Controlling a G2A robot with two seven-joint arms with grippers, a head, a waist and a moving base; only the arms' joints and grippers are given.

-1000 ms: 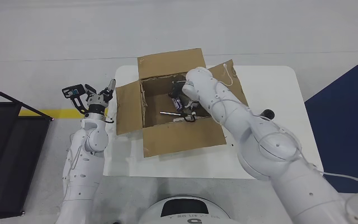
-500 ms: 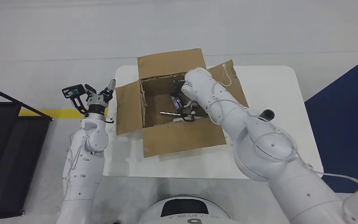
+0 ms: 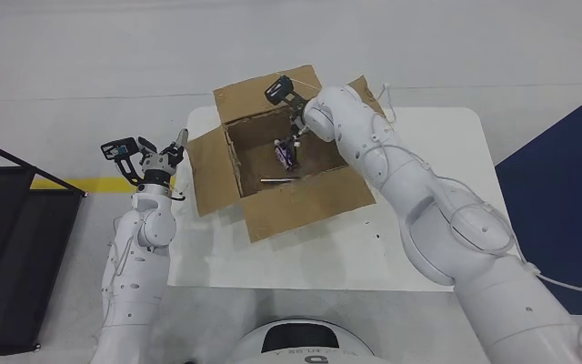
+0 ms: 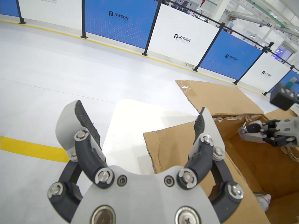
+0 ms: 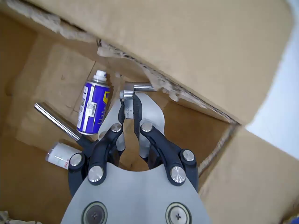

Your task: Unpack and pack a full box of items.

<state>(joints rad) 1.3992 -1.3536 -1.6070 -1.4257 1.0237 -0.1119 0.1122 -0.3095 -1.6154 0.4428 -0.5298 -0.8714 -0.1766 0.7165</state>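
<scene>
An open cardboard box (image 3: 309,207) stands on the white table (image 3: 436,182). My right gripper (image 5: 129,101) hangs inside it near the far wall, shut on a small silver metal tool (image 5: 140,87); the left wrist view shows this gripper (image 4: 244,130) over the box. On the box floor lie a blue spray can (image 5: 93,108) (image 3: 289,153), a screwdriver with a shiny shaft (image 5: 56,121) (image 3: 277,181) and a white bottle (image 5: 58,156). My left gripper (image 4: 140,117) (image 3: 164,139) stands open and empty beyond the table's left edge, beside the box's left flap (image 4: 168,145).
The box flaps (image 3: 259,91) are spread outward, with torn edges (image 5: 144,68). Bare table lies to the right of and in front of the box. A dark rack (image 3: 27,255) stands on the floor at the far left. Fence panels (image 4: 182,40) line the room.
My right arm has lifted out of the box's middle and moved toward its far wall with the metal tool. The box has turned and shifted a little. The left arm has kept still.
</scene>
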